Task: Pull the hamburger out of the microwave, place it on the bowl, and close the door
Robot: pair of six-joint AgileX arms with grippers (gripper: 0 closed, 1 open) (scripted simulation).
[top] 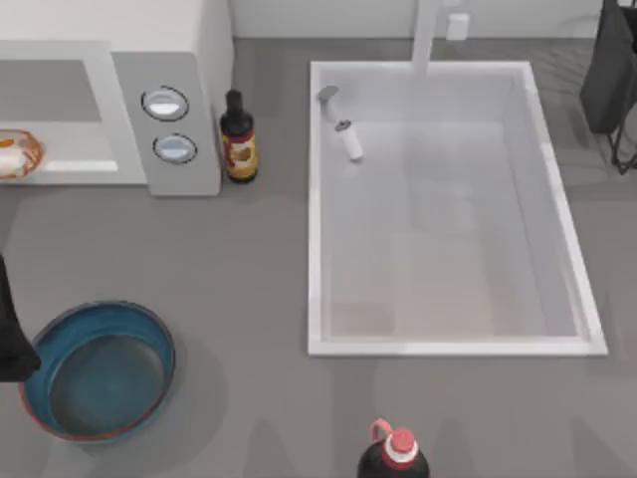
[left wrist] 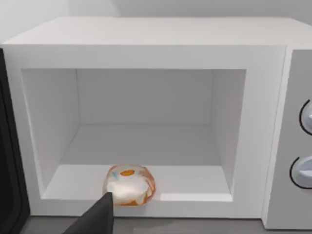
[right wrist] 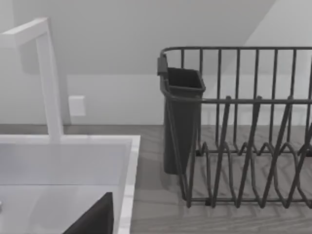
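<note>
Still-unmoved hamburger [left wrist: 129, 185] inside microwave [left wrist: 146, 53]

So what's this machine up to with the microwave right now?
The large light grey-white microwave stands open, and the small cream-tan hamburger with orange spots lies at the front edge of its cavity. The left gripper is just in front of the hamburger, not holding it. The wide teal-blue bowl waits empty on the grey counter. The right gripper is over by the white sink and dark wire dish rack.

The hamburger [left wrist: 129, 185], pale with orange spots, sat at the front lip of the open microwave [left wrist: 146, 48] cavity. The teal bowl [top: 100, 370] lay empty on the bench, well apart.
</note>
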